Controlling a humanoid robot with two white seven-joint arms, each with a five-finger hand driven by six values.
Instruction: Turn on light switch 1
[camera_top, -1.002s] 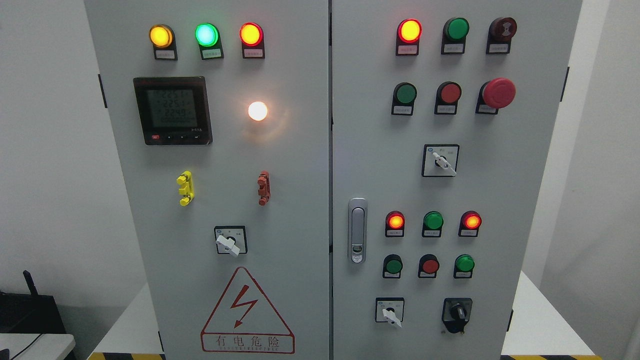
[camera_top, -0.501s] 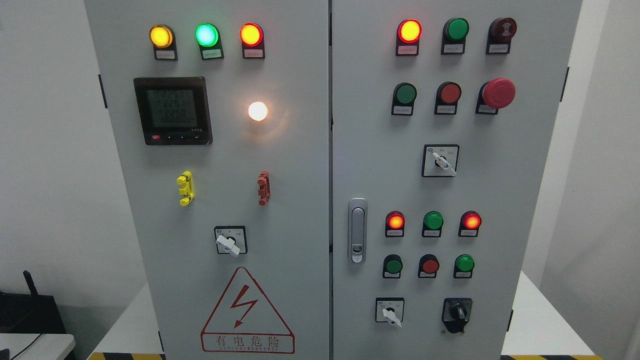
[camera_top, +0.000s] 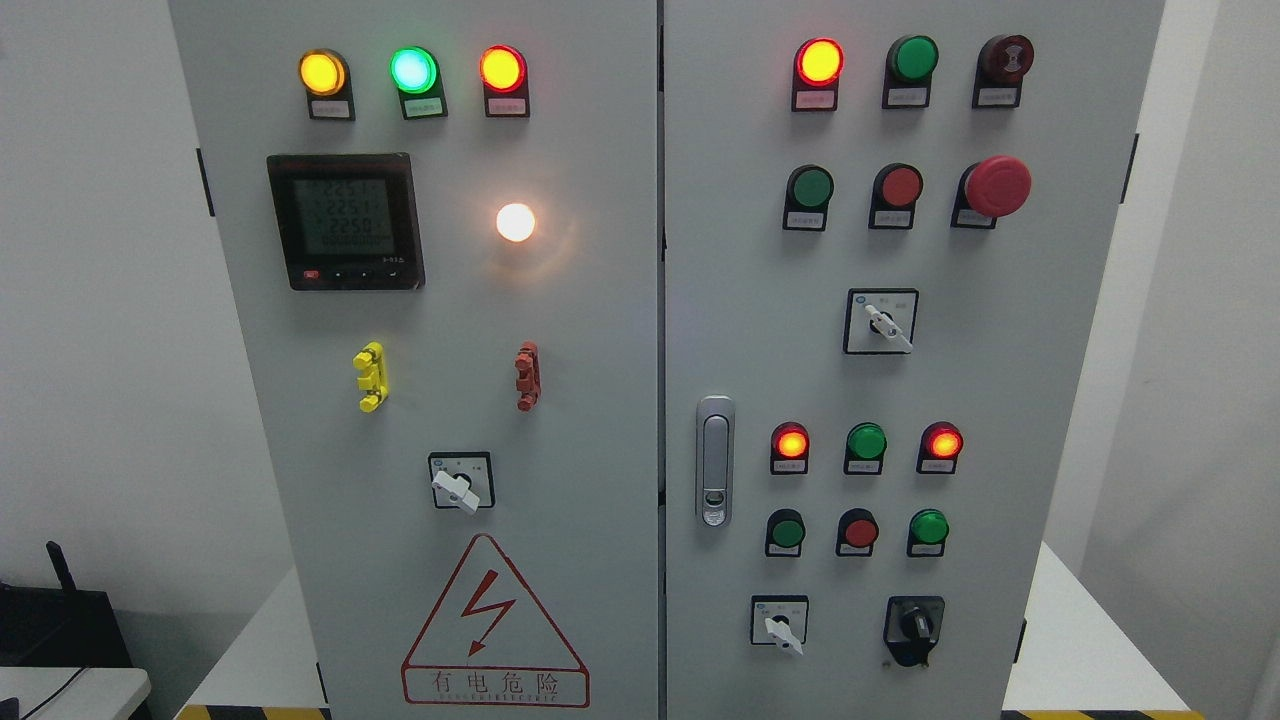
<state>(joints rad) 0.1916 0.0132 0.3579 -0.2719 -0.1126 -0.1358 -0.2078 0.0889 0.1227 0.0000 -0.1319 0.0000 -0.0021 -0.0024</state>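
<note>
A grey two-door control cabinet (camera_top: 560, 330) fills the head view; neither robot hand is in frame, so whether they are released or clenched cannot be told.

On the left door, a white bulb (camera_top: 515, 222) glows beside the digital meter (camera_top: 345, 221), near the door's right edge. Below, a white-handled rotary switch (camera_top: 460, 481) sits above the red warning triangle (camera_top: 495, 622). Which control is light switch 1 cannot be told.

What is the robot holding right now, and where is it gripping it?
Nothing that can be seen: neither hand is in view, only the cabinet and its switches.
</note>
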